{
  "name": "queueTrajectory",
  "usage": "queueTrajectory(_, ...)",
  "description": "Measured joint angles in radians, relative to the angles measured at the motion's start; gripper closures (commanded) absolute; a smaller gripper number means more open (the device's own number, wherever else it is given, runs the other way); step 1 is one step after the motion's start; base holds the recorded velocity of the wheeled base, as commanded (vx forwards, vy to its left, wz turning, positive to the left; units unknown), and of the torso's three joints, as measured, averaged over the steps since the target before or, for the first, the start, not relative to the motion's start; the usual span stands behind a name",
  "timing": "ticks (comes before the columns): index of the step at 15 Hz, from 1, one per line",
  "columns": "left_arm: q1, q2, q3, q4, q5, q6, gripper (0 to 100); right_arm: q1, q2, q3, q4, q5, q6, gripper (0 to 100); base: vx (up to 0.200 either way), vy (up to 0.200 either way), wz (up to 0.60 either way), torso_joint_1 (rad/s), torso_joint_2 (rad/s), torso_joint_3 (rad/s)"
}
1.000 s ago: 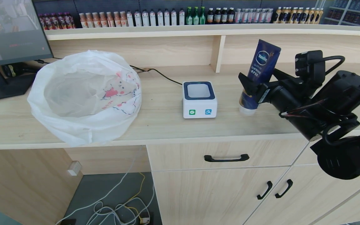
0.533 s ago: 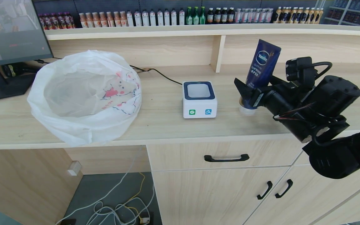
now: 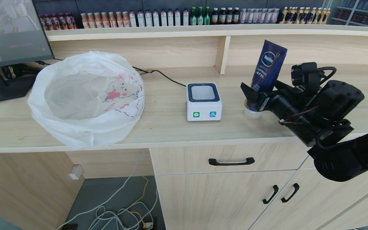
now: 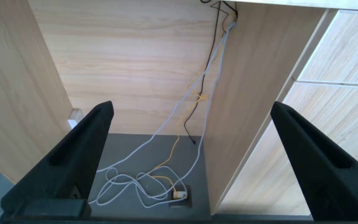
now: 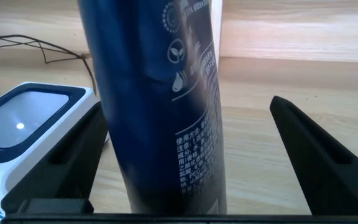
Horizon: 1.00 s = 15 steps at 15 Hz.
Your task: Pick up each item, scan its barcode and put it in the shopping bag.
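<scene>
Standing between the spread right jaws: one tube (image 3: 268,68); one scanner (image 3: 203,108), one bag (image 3: 75,134) nearby; left jaws also spread

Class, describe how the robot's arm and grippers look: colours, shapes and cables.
The right arm is matte black, built of thick rounded segments. A boxy black camera module sits on its wrist, with a looping black cable. Thin red and white wires show at a joint. The right gripper and left gripper each have two flat, black, wedge-shaped fingers.
</scene>
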Motion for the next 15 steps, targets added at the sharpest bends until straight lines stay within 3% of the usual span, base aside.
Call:
queueTrajectory(6, 0.000, 0.000, 0.000, 0.000, 0.000, 0.000, 0, 0.001, 0.009, 0.002, -0.006, 0.000, 0.002, 0, 0.000, 0.000, 0.00, 0.000, 0.00, 0.000)
queueTrajectory(7, 0.000, 0.000, 0.000, 0.000, 0.000, 0.000, 0, 0.001, 0.009, 0.002, -0.006, 0.001, 0.002, 100, 0.000, 0.000, 0.00, 0.000, 0.00, 0.000)
queueTrajectory(15, 0.000, 0.000, 0.000, 0.000, 0.000, 0.000, 0, 0.002, -0.018, 0.040, -0.013, 0.021, 0.001, 100, 0.000, 0.000, 0.00, 0.000, 0.00, 0.000)
